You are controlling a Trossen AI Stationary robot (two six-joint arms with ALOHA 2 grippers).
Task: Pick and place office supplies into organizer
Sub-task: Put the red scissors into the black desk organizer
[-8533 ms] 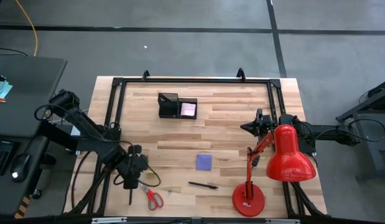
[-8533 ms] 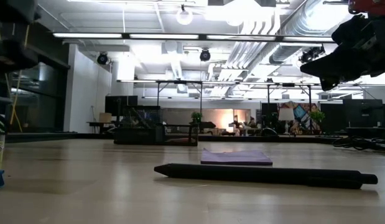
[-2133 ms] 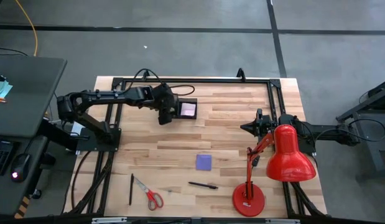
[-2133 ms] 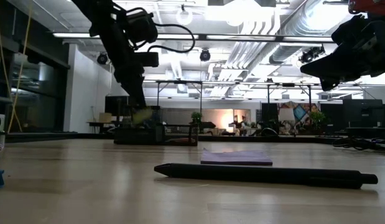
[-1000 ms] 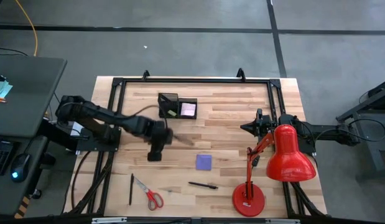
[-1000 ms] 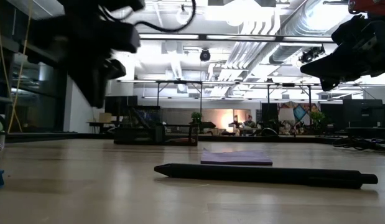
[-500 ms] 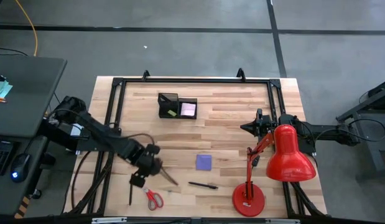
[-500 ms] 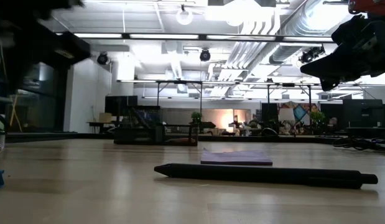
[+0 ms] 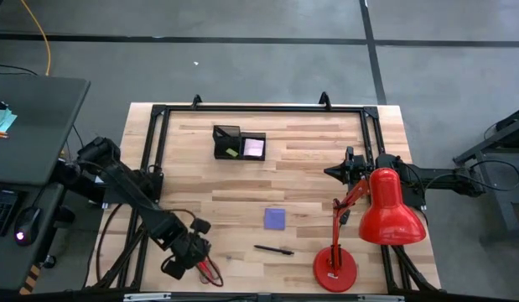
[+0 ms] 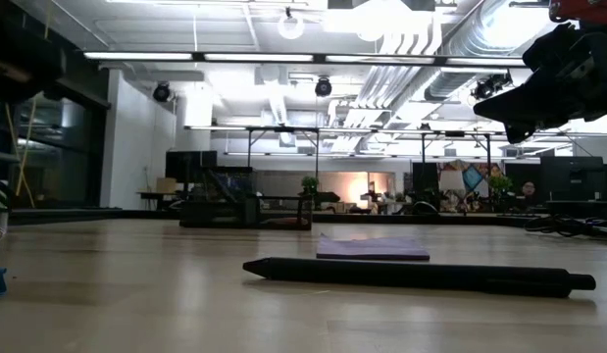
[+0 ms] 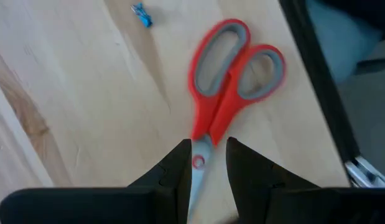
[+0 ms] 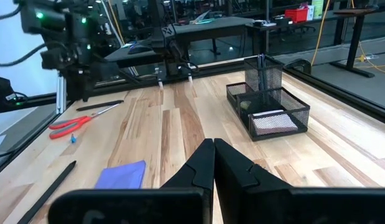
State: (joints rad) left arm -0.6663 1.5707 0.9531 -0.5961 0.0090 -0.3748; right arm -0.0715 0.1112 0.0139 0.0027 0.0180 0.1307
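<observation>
Left gripper [image 11: 208, 163] — near table's front-left edge, fingers slightly parted, straddling the blade of the red-handled scissors [image 11: 226, 106] at the pivot; not closed on it. The overhead view hides the scissors under the arm; only the wrist camera shows them whole. Right gripper [image 12: 213, 163] — fingers pressed together, parked at right edge. Organizer [image 9: 239, 143] sits far back; purple pad [image 9: 275, 218] and 1 pen [image 9: 273, 249] lie mid-table.

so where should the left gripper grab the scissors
Probably at the pivot, where the red-handled scissors narrow. They lie flat and closed on the table, handles pointing away from the left gripper. Its open fingers already straddle the blades there, so come straight down from above and close across the blades. The looped handles look too wide.
</observation>
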